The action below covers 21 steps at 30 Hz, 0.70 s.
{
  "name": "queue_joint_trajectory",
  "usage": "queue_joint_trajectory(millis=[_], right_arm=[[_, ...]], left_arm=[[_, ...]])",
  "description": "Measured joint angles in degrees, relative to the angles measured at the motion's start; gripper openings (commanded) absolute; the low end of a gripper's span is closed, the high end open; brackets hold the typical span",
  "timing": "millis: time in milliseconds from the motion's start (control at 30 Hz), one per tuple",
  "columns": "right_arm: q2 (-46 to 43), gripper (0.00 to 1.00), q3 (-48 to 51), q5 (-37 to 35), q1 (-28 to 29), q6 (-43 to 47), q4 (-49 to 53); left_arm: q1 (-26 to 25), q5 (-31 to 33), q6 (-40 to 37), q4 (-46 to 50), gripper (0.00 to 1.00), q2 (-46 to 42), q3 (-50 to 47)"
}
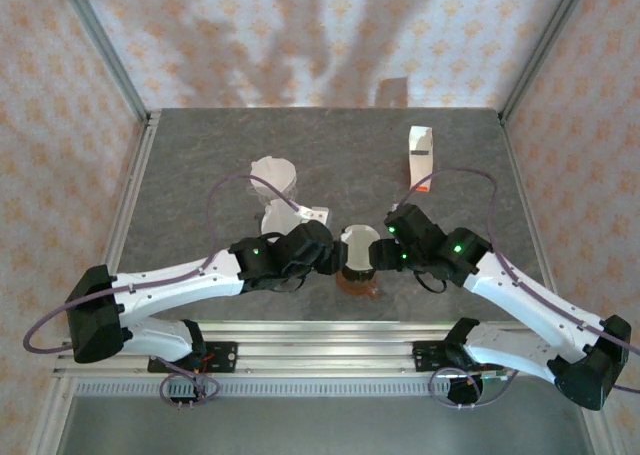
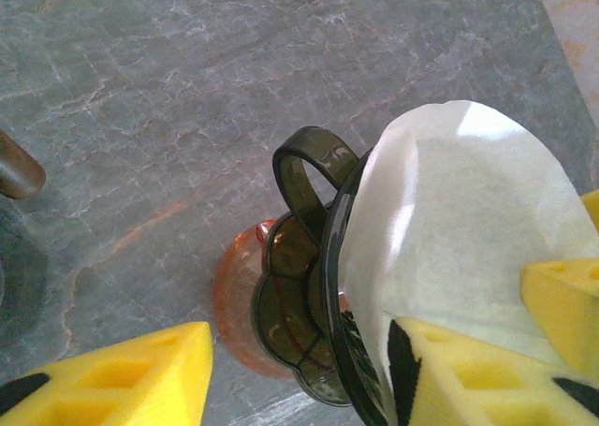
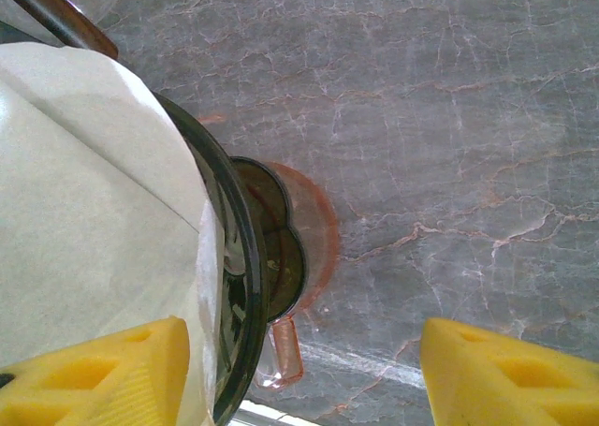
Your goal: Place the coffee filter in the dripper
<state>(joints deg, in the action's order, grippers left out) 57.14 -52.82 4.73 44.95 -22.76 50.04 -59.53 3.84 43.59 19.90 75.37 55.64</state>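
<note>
The filter [image 2: 468, 220] sits in the dripper [image 2: 329, 257] on an orange cup [image 2: 234, 304]. The left gripper [image 2: 301, 342] and right gripper [image 3: 301, 332] both stand apart, each straddling the rim with one finger over the filter.

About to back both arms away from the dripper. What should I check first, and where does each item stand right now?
1. coffee filter inside the dripper: ok, the paper lines the cone and its top stands above the rim.
2. Dripper seated on the orange cup: ok, it sits upright on it.
3. left gripper open: ok, the jaws stand apart, straddling the dripper wall.
4. right gripper open: ok, one side over the filter, the other over bare table.
5. Paper free of both grippers: cannot tell, each overlaps it in its own wrist view.
</note>
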Motion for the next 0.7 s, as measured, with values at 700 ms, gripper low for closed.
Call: queue_joint_trajectory(millis=[700], right_arm=[[0.9,0.75,-4.2,-0.1,0.0,0.3,-0.5]], left_arm=[[0.1,0.2,-0.1,0.0,0.49,0.0,-0.5]])
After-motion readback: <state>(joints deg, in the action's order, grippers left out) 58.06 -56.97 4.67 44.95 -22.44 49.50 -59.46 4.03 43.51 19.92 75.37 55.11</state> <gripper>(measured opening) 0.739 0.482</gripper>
